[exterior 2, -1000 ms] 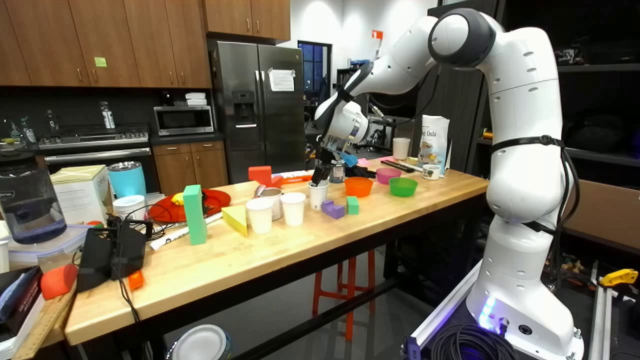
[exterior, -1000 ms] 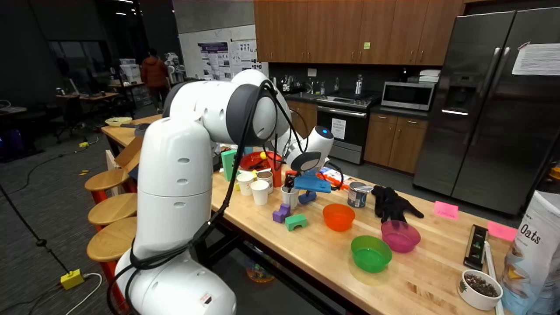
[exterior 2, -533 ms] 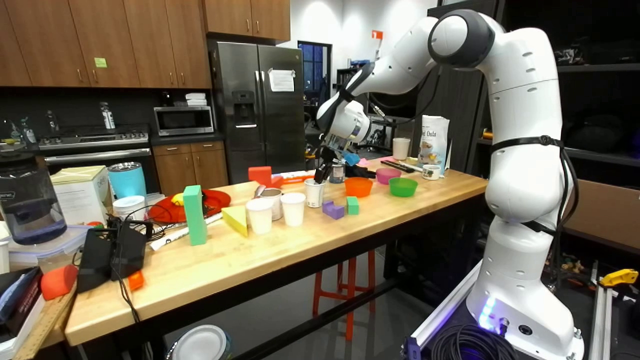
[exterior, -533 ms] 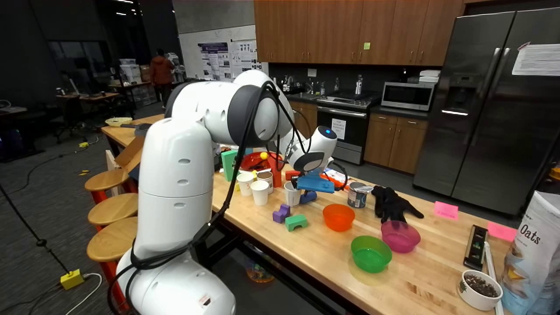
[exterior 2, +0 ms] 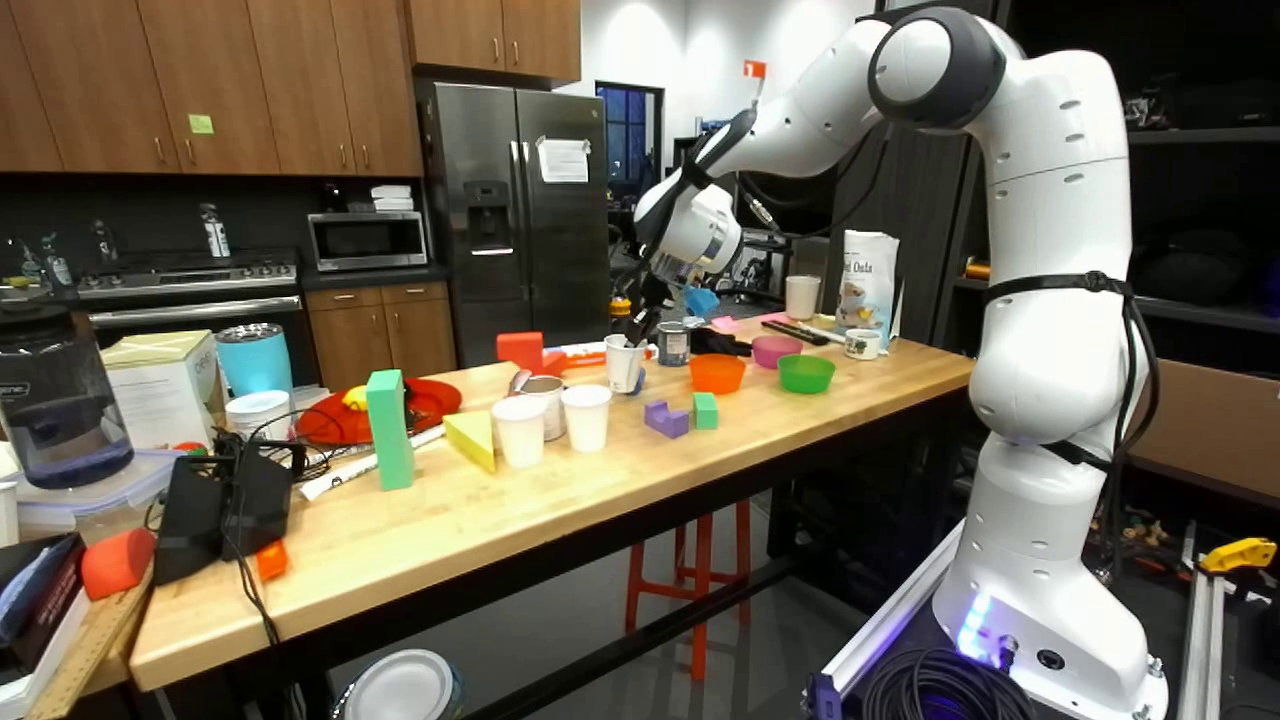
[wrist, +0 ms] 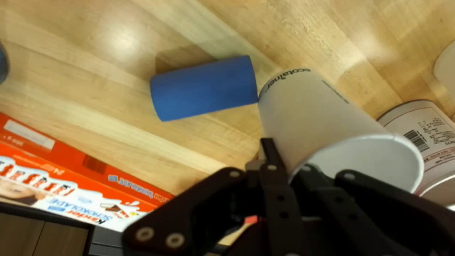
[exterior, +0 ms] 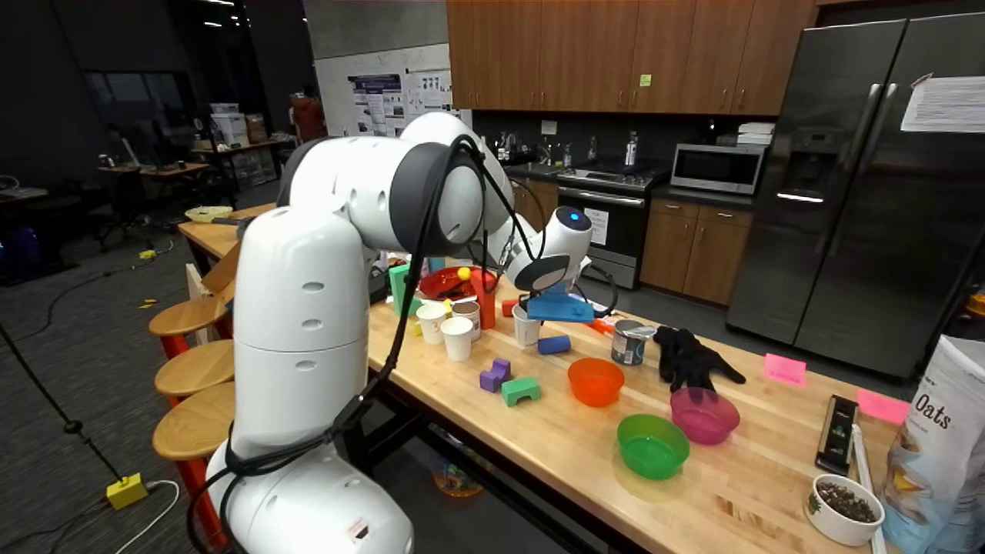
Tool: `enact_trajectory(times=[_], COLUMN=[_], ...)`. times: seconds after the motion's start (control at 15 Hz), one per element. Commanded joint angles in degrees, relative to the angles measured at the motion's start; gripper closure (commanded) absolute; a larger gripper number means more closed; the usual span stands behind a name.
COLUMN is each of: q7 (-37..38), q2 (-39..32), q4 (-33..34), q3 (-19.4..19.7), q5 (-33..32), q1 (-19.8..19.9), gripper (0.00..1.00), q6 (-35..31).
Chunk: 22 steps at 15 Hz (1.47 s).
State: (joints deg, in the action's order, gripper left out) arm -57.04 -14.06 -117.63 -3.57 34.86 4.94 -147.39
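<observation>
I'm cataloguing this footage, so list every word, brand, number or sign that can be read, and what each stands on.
"ecotainer": on the paper cup, wrist view.
"kinder SCHOKOLADE": on the red box, upside down in the wrist view.
"Oats": on the bag, both exterior views.
"1", seemingly: on the red sign.
"FOR", probably: on the sheet on the oven.
Too small or blurred: posters, paper on the fridge, fine print on the can.

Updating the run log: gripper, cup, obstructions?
Gripper shut on white cup at the rim. Cup mouth up. Blue cylinder lies beside cup's base, possible snag.
</observation>
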Motion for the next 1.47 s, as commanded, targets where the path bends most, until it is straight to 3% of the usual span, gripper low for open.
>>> enact_trajectory(times=[0.0,0.33,0.87,1.13,1.4], q7=[-2.39,-7.52,-26.04,-33.92,-37.21], q2=[4.98,10.00,15.03,15.27,15.39], q4=[-2.18,-2.40,-1.57,-0.68,-1.09], q3=[-0.98,-1.16,-2.47,-1.02,-0.73], q5=[-0.59,0.64,8.70,13.31,14.20], q1=[0.80,0.03,-2.12,-4.15,-5.31], gripper=[0.99,0.99,0.99,0.99,0.99], q6=[-2.58,-3.54,-0.99,3.13,6.14])
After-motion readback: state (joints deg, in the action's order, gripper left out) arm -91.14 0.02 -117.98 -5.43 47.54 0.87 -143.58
